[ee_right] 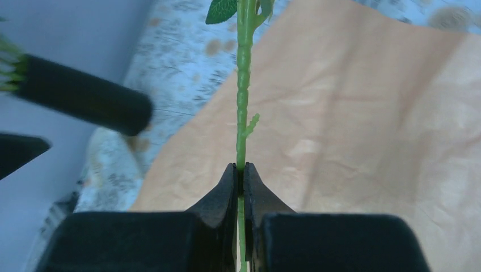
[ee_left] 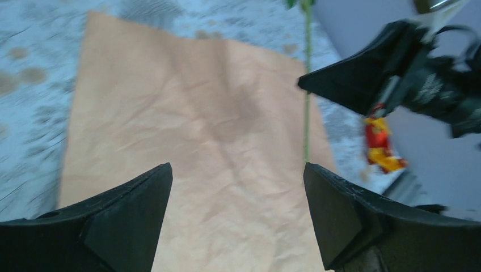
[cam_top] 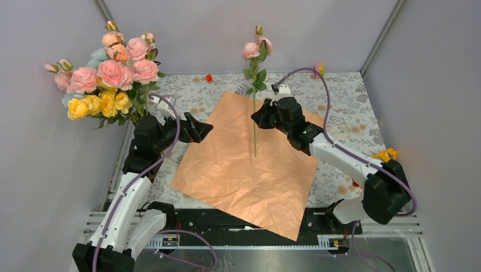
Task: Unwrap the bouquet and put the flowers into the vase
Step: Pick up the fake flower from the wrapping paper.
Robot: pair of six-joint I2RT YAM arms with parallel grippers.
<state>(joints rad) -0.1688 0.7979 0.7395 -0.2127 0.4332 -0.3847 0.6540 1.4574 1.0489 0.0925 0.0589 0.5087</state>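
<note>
Right jaws: clamped together on the green stem of one pink rose (cam_top: 250,50), held upright over the paper.
Left jaws: wide apart, empty, at the paper's left edge.
Paper (cam_top: 244,170): spread flat on the desk (cam_top: 351,113).
Vase (ee_right: 85,102): far left, holding the other flowers (cam_top: 108,73).

Paper wrap (cam_top: 244,170) opened out flat on desk (cam_top: 351,102), peach-orange, creased. Most flowers (cam_top: 108,73) bunched in vase (ee_right: 85,102) at far left, with pink, peach, yellow and pale blue heads. Vase slim, matte black. One pink rose (cam_top: 254,113) upright over paper, stem pinched in right tool (ee_right: 243,170).
</note>
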